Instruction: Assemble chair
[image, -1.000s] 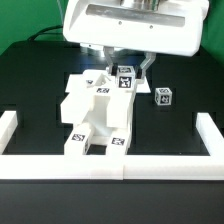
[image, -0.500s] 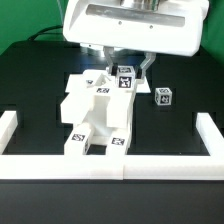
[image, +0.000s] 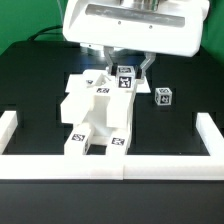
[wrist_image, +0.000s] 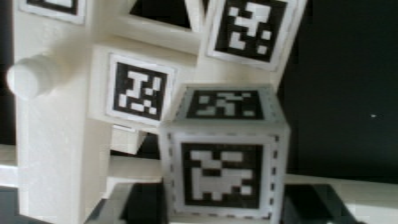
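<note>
The chair (image: 92, 112) stands part-joined on the black table, a blocky white body with square tags on its top and front feet. My gripper (image: 125, 70) hangs under the white hand at the back, shut on a small tagged cube (image: 125, 79) that sits at the chair's rear upper edge. In the wrist view the cube (wrist_image: 226, 140) fills the middle, with a dark finger (wrist_image: 150, 200) on each side pressing its lower end. The gripper (wrist_image: 228, 208) is right up against the chair body (wrist_image: 71, 90), which shows a round peg. Whether the cube touches the chair I cannot tell.
A second loose tagged cube (image: 163, 96) lies on the table at the exterior view's right of the chair. A long white rail (image: 110, 165) edges the front and both sides of the table. The white hand housing (image: 130, 25) hides the area behind the chair.
</note>
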